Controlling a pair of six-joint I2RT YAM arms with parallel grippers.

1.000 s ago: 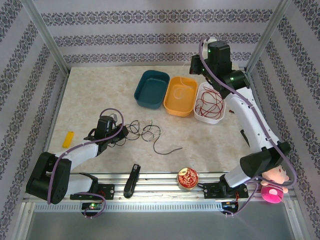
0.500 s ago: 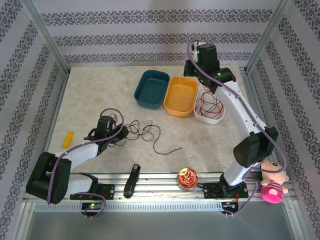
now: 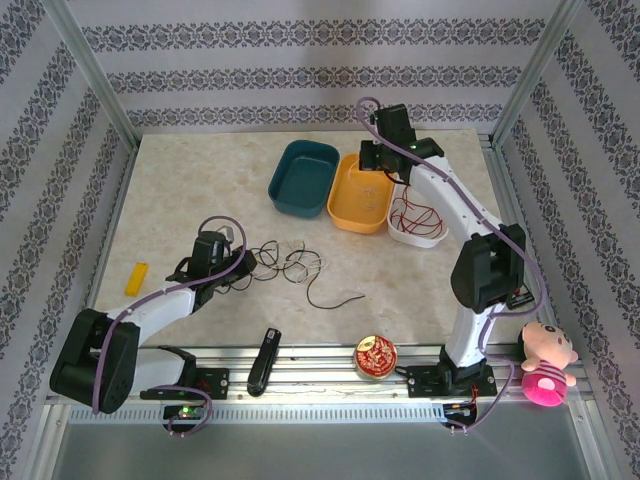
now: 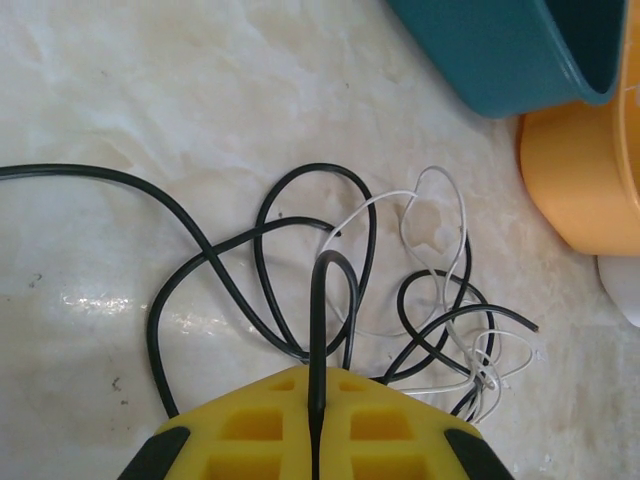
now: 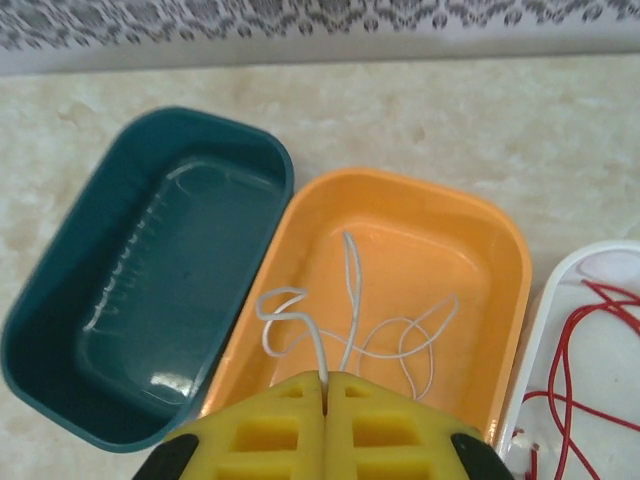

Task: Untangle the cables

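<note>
Light, limp cables [image 3: 285, 265] will likely snag at crossings, so take a free loop (left hand [image 4: 316, 385] pinches a black cable [image 4: 316, 320] there; right hand [image 5: 326, 385] pinches a white cable [image 5: 352, 280]).

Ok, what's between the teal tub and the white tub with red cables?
The orange tub, holding a thin white cable; the top and right wrist views both show it.

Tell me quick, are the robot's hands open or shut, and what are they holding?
Left gripper: shut, pinching a black cable.
Right gripper: shut, pinching a white cable that trails into the orange bin.
</note>
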